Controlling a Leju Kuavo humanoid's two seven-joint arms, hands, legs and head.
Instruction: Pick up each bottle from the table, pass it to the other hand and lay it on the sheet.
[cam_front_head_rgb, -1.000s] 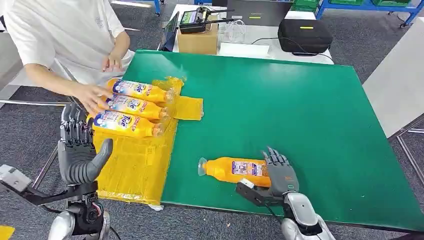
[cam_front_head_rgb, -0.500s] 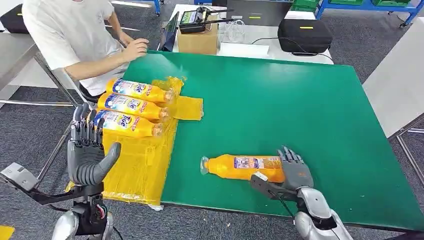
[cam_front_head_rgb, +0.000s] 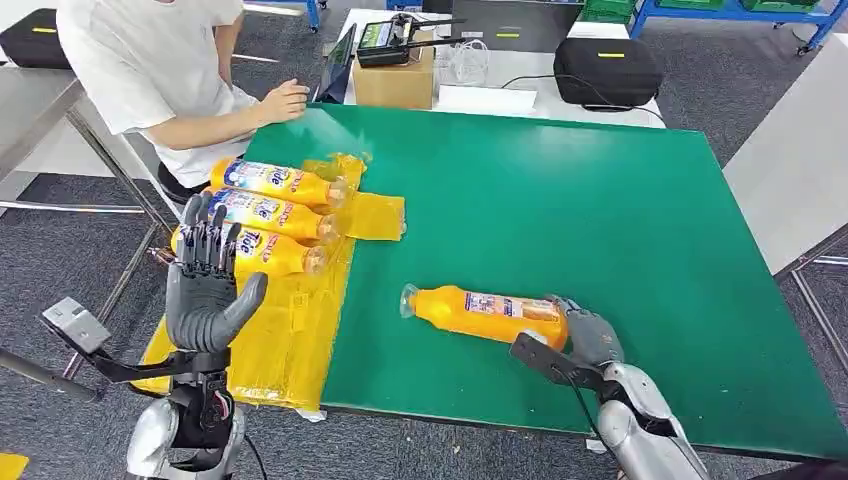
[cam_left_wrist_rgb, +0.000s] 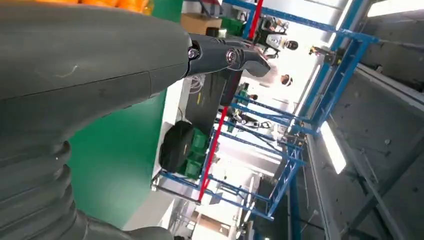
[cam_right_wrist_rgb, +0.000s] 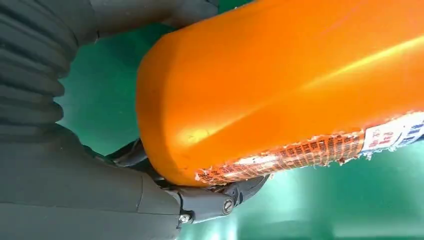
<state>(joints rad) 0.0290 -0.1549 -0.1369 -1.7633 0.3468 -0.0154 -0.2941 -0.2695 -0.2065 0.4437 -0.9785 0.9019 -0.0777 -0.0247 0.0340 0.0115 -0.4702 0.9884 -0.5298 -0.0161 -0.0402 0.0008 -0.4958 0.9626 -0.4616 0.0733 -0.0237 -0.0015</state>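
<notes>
One flat green table (cam_front_head_rgb: 560, 200) with a smooth matt top takes up most of the scene. Over its near left edge lies one crinkled, glossy yellow plastic sheet (cam_front_head_rgb: 290, 330), and a small folded flap of it reaches right onto the green.

There are four orange plastic bottles with blue and white labels. Three of them (cam_front_head_rgb: 270, 215) lie side by side on the far part of the sheet, their necks pointing right. The fourth, a single orange bottle (cam_front_head_rgb: 485, 315), lies on its side on the bare green near the table's front edge, right of the sheet, with its clear neck to the left.

The right hand (cam_front_head_rgb: 585, 335) comes in low from the near right and its dark fingers wrap the bottle's rounded base; the right wrist view shows a gap between the base and the palm.

The left hand (cam_front_head_rgb: 205, 290) stands upright over the sheet's near left part, fingers straight and apart, thumb out to the right, holding nothing.

One person in a white shirt (cam_front_head_rgb: 150, 60) sits at the far left corner.
</notes>
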